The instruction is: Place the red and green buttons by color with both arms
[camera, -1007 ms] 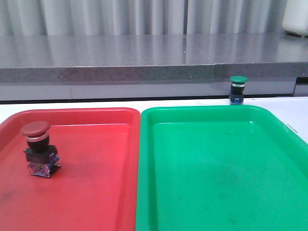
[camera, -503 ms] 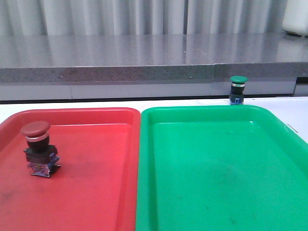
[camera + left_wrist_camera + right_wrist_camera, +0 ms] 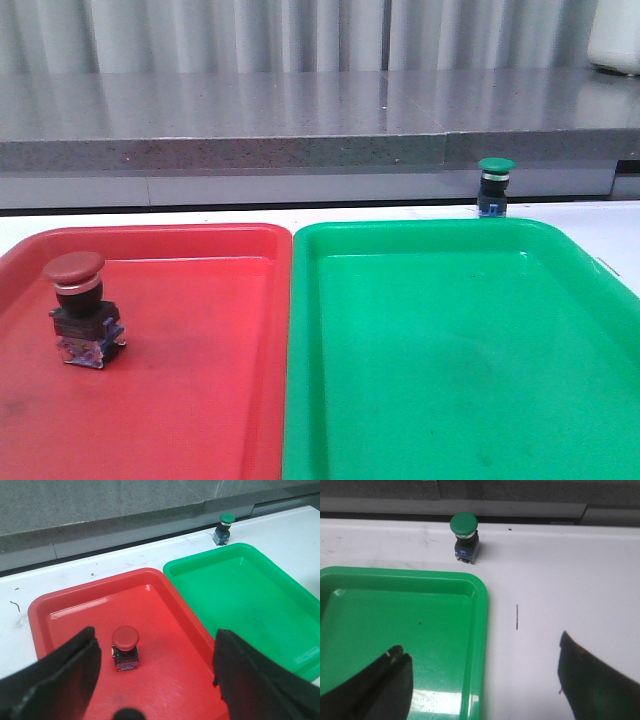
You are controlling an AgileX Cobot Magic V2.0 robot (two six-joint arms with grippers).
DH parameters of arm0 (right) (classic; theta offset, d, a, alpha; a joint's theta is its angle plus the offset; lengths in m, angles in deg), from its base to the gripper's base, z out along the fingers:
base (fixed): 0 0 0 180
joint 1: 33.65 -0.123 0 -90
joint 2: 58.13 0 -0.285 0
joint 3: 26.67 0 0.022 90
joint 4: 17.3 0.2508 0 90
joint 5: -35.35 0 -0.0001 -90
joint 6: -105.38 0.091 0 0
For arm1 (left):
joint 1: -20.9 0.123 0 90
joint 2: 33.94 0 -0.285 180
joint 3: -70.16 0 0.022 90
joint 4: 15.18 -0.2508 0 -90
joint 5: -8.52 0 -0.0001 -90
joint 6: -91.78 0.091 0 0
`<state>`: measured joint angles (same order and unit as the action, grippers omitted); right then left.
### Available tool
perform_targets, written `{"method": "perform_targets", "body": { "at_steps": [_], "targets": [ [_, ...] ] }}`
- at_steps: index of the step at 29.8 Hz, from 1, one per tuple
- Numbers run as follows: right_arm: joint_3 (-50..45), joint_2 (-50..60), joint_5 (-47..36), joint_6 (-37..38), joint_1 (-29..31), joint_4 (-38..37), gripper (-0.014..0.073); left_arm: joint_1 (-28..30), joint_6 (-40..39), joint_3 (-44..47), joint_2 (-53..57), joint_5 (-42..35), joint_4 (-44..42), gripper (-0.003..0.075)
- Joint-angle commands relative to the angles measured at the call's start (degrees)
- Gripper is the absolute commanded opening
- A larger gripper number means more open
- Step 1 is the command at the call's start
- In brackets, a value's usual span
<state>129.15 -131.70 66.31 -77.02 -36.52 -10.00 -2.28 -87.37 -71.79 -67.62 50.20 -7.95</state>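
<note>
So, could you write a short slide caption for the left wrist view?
Open left gripper above the red button in the red tray; green button stands on the table beyond the green tray.

Grey ledge (image 3: 300, 120), perhaps curtained wall (image 3: 250, 35)

Left claw (image 3: 155, 680) and right claw (image 3: 482, 680) both hang spread wide, empty.
</note>
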Motion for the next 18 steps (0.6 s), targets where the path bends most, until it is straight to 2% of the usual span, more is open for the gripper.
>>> {"method": "perform_targets", "body": {
  "at_steps": [1, 18],
  "targets": [
    [6.49, -5.58, -3.84, -0.97, -1.20, 0.47, 0.0611, -0.46, -0.37, -1.56, -0.27, -3.98, 0.88, 0.0473],
    [33.16, -40.10, -7.11, -1.24, -1.99, 3.49, 0.0611, -0.46, -0.37, -1.56, -0.27, -3.98, 0.88, 0.0473]
  ]
}}
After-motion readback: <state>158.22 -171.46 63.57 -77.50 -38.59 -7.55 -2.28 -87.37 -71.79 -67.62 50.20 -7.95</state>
